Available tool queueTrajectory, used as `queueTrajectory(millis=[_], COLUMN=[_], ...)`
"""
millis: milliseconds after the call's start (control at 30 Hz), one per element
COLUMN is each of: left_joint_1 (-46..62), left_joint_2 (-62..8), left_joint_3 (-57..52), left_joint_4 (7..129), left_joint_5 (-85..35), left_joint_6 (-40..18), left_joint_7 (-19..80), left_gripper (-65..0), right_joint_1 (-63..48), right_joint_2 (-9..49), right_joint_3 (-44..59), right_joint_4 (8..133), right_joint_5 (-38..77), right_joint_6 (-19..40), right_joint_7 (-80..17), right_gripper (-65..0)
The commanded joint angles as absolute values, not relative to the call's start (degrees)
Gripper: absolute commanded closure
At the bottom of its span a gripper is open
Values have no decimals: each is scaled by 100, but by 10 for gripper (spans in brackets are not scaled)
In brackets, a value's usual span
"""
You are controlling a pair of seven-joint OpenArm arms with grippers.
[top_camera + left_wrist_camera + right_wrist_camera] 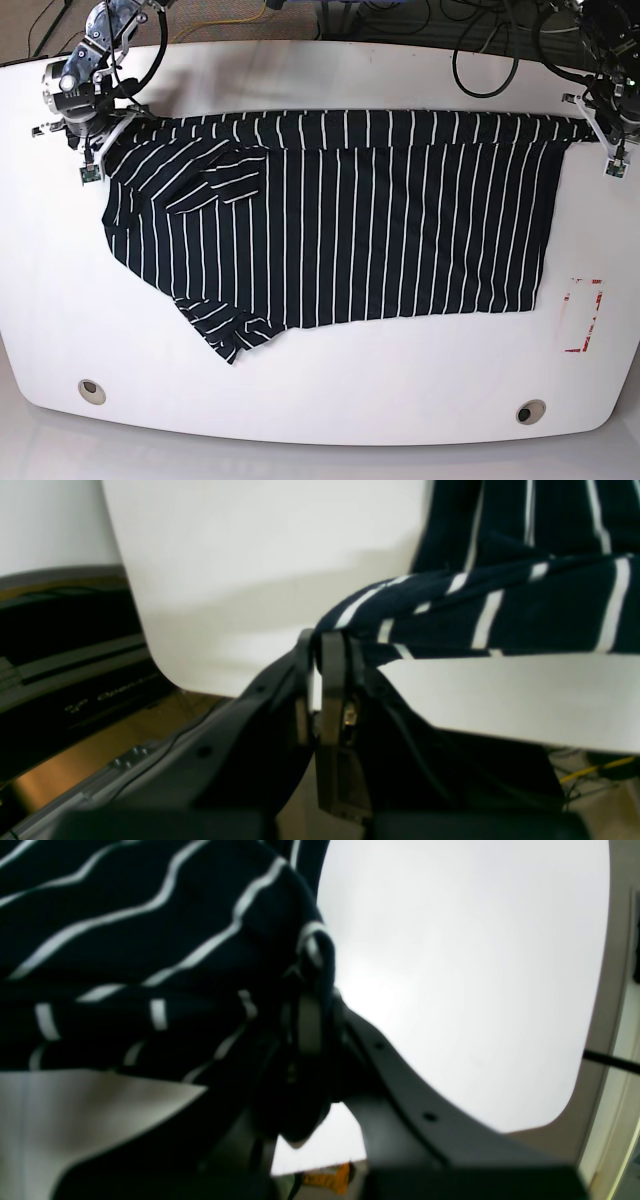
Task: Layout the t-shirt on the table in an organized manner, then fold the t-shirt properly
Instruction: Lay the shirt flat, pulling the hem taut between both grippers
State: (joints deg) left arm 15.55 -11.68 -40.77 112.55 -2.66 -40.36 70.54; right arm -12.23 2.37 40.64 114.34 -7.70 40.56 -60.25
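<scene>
T-shirt [340, 220]: spread across the table [320, 390], far edge drawn taut for layout.
Left gripper [325, 642]: clenched on one far corner.
Right gripper [307, 990]: clenched on the opposite corner.

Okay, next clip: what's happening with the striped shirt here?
Two arms are spreading the t-shirt on the white table. The left pincer and the right pincer are each shut on a far corner of the fabric, with that edge drawn out nearly straight between them. The shirt lies mostly flat, though one sleeve is rumpled. No fold has been made yet.
</scene>
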Motion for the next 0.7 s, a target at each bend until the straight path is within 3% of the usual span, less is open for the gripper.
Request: queueTrajectory(millis=[0,667], left_joint_1=[1640,1648], left_joint_2=[-1305,-1376], left_joint_3=[-4119,-4075], left_joint_4=[11336,11055], left_joint_5=[-136,-101], left_joint_6=[-4000,-4000], left_joint_7=[6993,6985], left_gripper=[0,0], right_joint_1=[-1297,-1657], right_joint_2=[321,268], right_joint_3=[4092,4110], right_joint_4=[11538,11398], right_joint_5=[-910,-945], right_joint_6=[4000,4000], right_joint_7=[-5965,-5956], right_gripper=[0,0])
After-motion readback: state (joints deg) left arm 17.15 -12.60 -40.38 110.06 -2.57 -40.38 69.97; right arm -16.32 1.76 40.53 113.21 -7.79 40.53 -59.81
